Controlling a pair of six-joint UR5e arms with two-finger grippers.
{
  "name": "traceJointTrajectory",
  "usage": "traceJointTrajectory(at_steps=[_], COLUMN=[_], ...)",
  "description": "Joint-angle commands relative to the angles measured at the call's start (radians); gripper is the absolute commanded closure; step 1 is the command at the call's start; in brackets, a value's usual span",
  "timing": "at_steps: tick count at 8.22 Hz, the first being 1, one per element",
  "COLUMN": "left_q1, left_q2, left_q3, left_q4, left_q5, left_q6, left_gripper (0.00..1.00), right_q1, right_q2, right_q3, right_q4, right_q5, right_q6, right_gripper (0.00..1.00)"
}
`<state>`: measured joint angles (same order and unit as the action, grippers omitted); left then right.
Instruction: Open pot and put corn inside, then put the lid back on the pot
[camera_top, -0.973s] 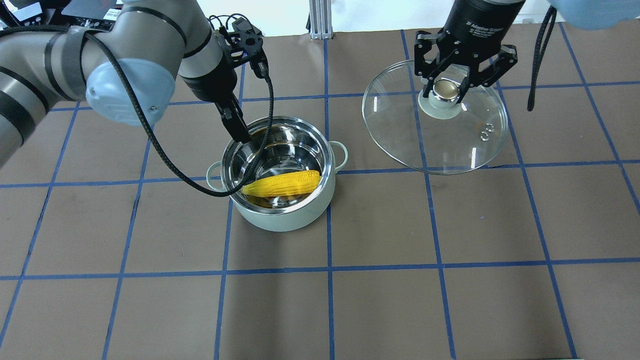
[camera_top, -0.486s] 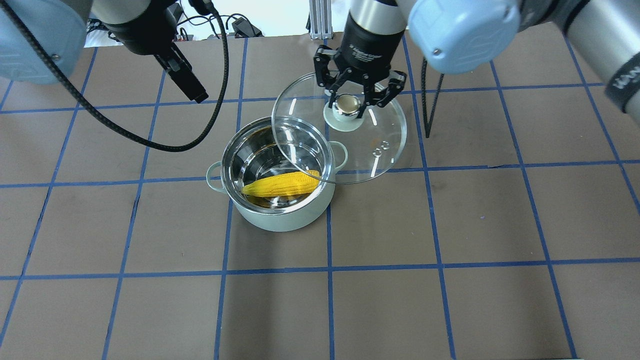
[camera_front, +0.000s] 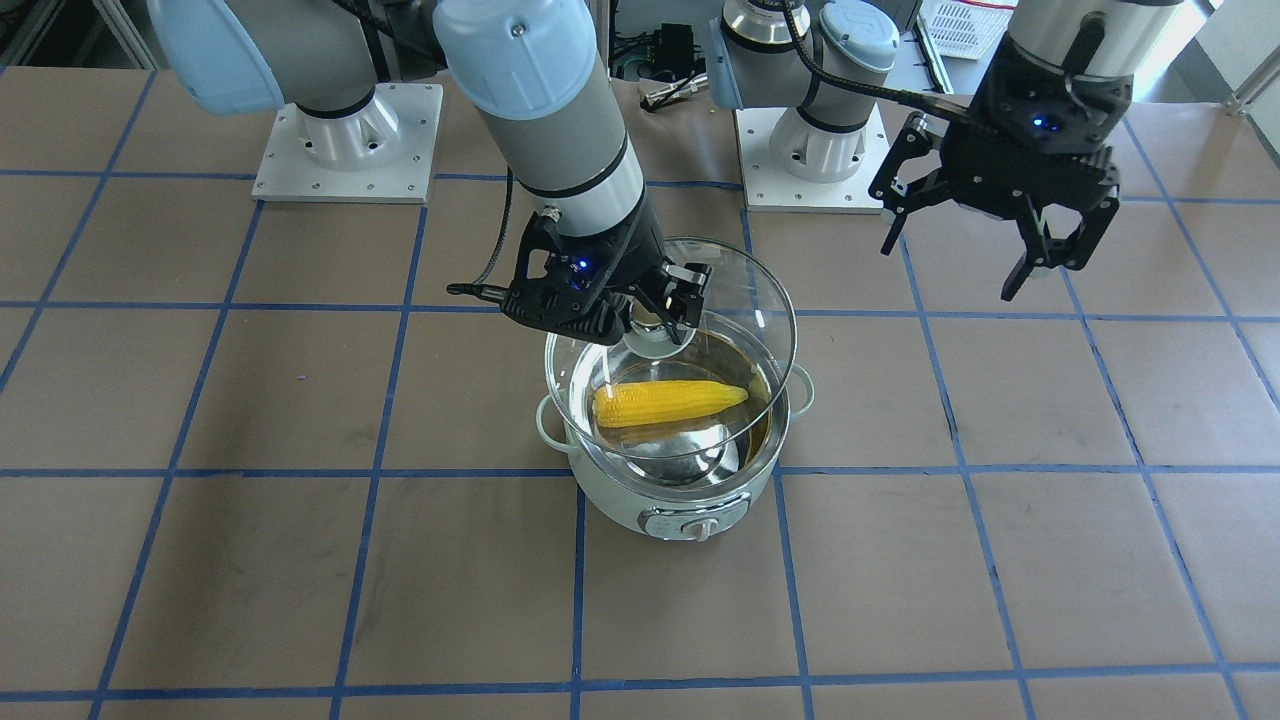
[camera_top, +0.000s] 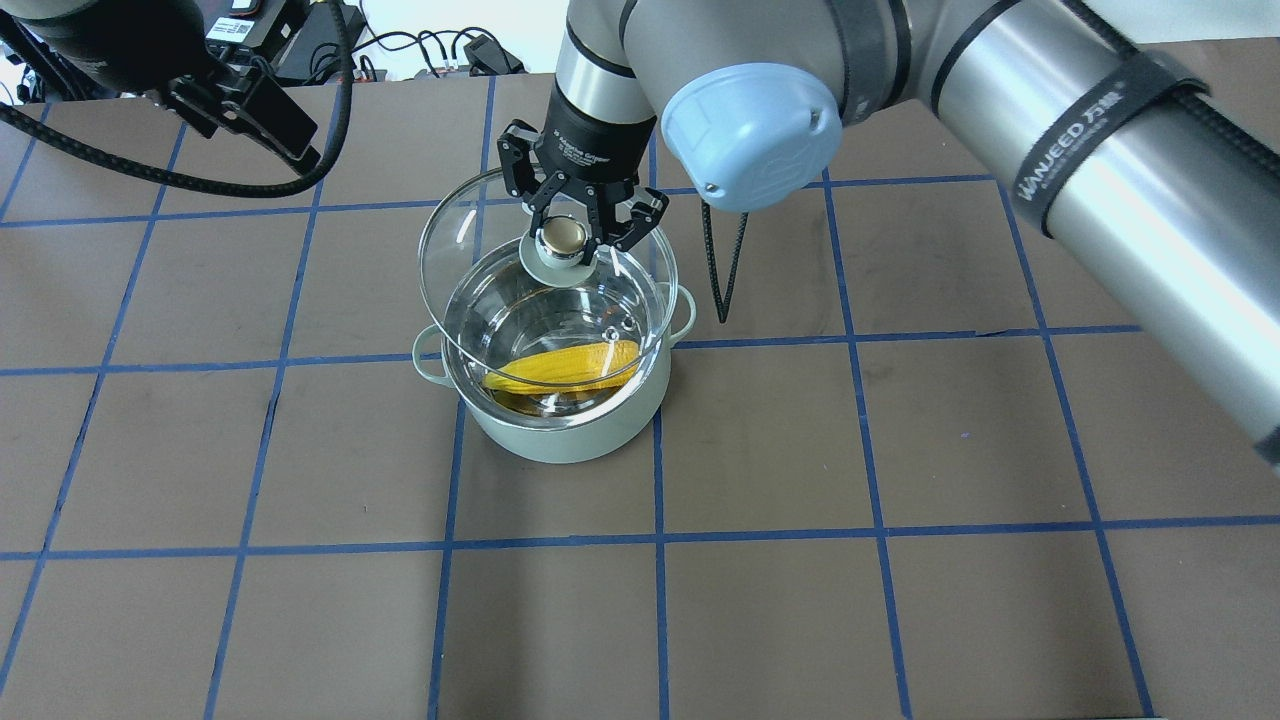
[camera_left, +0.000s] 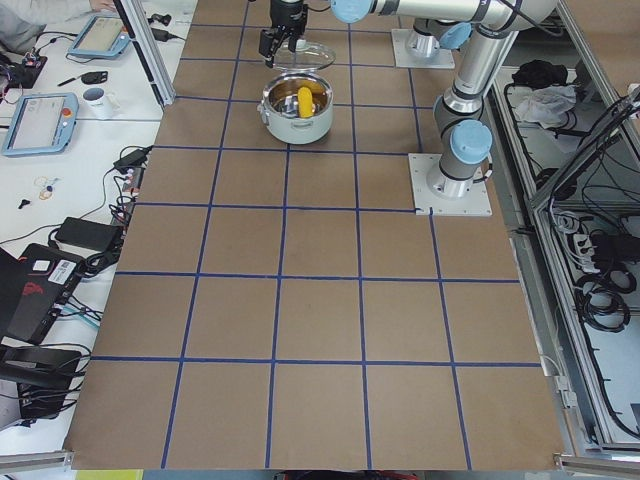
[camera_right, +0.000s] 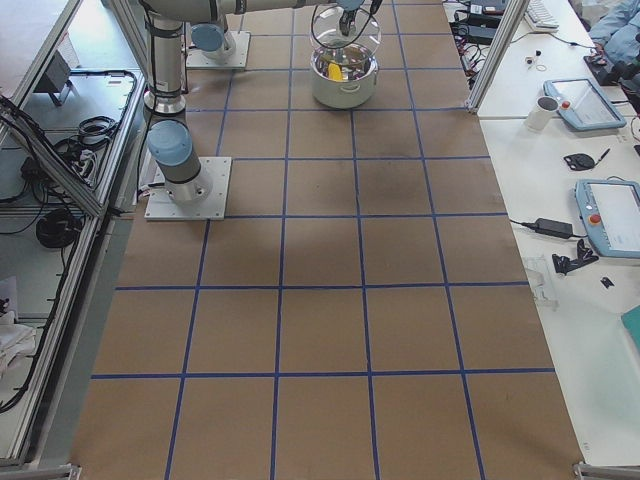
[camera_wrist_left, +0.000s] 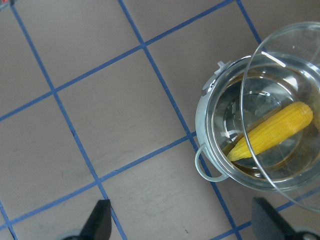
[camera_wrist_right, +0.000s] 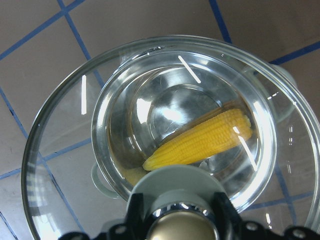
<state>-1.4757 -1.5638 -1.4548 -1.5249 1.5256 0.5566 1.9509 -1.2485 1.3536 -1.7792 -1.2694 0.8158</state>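
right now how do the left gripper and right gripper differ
The right gripper is shut on the lid; the left gripper is open and empty. The right gripper hangs over the pot, holding the lid above it; the left gripper is off to the side, over the table. Both are black two-finger grippers pointing down.

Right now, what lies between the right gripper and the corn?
The glass lid, gripped at its knob by the right gripper, hangs over the pot; in the right wrist view the corn shows through it.
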Motion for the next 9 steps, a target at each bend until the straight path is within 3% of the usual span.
traceJointTrajectory(at_steps=[1,3,5,6,9], left_q1=[0.021,0.02,0.02,0.02,0.018], left_q2=[0.019,0.008,0.001,-0.001,0.001], left_q3=[-0.003,-0.012,-0.007,-0.007,-0.016], left_q4=[-0.023,-0.012,-0.012,-0.008,-0.009], left_q5=[0.027,0.062,0.006,-0.046,-0.035], left_q6=[-0.353,-0.518,-0.641,-0.646,-0.643], left_gripper=[0.0,0.0,0.0,0.0,0.0], right_q1=[0.045,0.048,0.048,0.048,0.048], right_q2=[0.072,0.092,0.109,0.109,0.107], right_q3=[-0.014,-0.013,-0.007,-0.004,0.007], right_q4=[-0.058,-0.072,-0.074,-0.074,-0.068], right_q5=[0.008,0.013,0.013,0.012,-0.005], right_q6=[0.072,0.068,0.063,0.063,0.04], right_gripper=[0.99,0.99,0.99,0.99,0.99])
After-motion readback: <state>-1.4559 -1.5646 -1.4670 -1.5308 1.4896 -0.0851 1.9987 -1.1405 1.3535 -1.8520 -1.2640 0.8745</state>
